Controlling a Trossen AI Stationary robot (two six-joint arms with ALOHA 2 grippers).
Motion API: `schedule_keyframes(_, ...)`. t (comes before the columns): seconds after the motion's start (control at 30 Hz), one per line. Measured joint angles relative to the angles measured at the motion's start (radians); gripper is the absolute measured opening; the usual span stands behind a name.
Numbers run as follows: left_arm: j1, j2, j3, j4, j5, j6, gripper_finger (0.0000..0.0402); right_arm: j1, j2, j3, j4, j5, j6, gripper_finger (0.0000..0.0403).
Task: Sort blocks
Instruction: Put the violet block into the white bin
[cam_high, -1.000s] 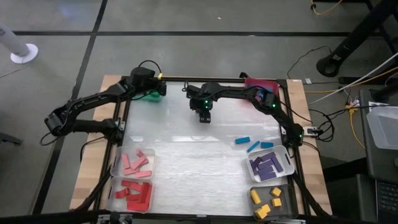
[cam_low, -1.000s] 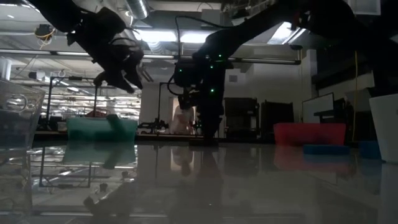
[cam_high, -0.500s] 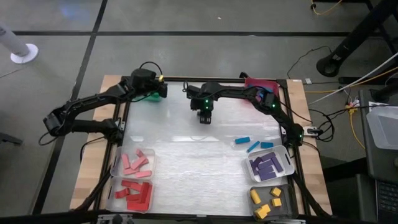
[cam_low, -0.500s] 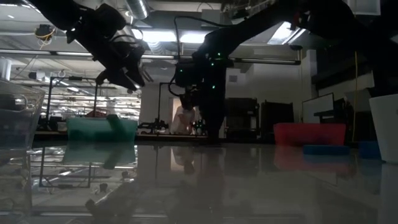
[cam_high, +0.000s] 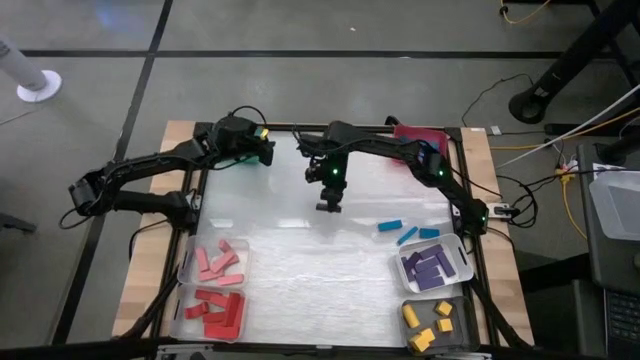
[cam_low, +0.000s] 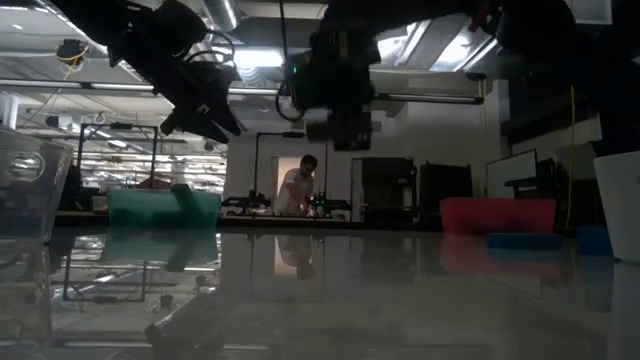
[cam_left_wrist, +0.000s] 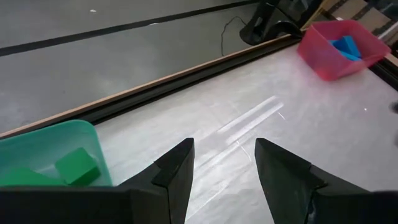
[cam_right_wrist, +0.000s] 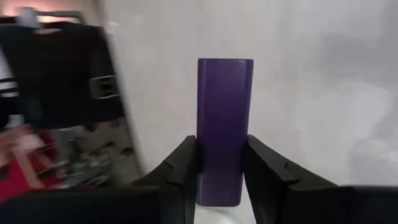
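- Three blue blocks (cam_high: 405, 233) remain loose near your purple bin (cam_high: 436, 265).
- Your right gripper (cam_right_wrist: 219, 180) clamps a purple block (cam_right_wrist: 224, 124) mid-table.
- Your left gripper (cam_left_wrist: 224, 165), fingers apart, hovers by the green bin (cam_left_wrist: 50, 155).

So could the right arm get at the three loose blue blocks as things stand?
Probably not yet: the right claw is shut on a purple block, so it has no free grip. The blue blocks lie in the open beside the tray of purple blocks, nothing covering them.

Purple block (cam_right_wrist: 224, 130) between dark fingers (cam_right_wrist: 180, 171) — green bin (cam_left_wrist: 46, 152), pink bin (cam_left_wrist: 320, 56).
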Motion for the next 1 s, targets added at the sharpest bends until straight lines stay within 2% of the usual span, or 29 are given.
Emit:
schedule_keyframes(0.13,-0.022,0.000,0.000,-0.001,0.000,0.006,0.0159,0.048,-0.033,0.013,-0.003,-0.096,0.041,0.0100)
schedule_keyframes(0.3,-0.044,0.002,0.000,-0.001,0.000,0.036,0.0159,0.113,-0.086,0.011,-0.006,-0.088,0.048,0.0106)
schedule_keyframes(0.43,-0.053,0.002,0.000,0.000,0.000,0.033,0.0159,0.155,-0.163,0.012,-0.006,-0.034,0.047,0.0108)
schedule_keyframes(0.57,-0.057,0.002,0.000,0.000,0.000,0.030,0.0159,0.185,-0.264,-0.015,-0.003,0.113,0.074,0.0109)
schedule_keyframes(0.67,-0.057,0.002,0.000,0.000,0.000,0.029,0.0159,0.203,-0.389,-0.110,-0.004,0.211,0.144,0.0109)
schedule_keyframes(0.77,-0.057,0.003,0.000,0.000,0.000,0.027,0.0159,0.232,-0.530,-0.269,-0.004,0.284,0.254,0.0110)
schedule_keyframes(1.0,-0.057,0.003,0.000,0.000,0.000,0.026,0.0159,0.366,-0.837,-0.684,-0.006,0.340,0.580,0.0110)
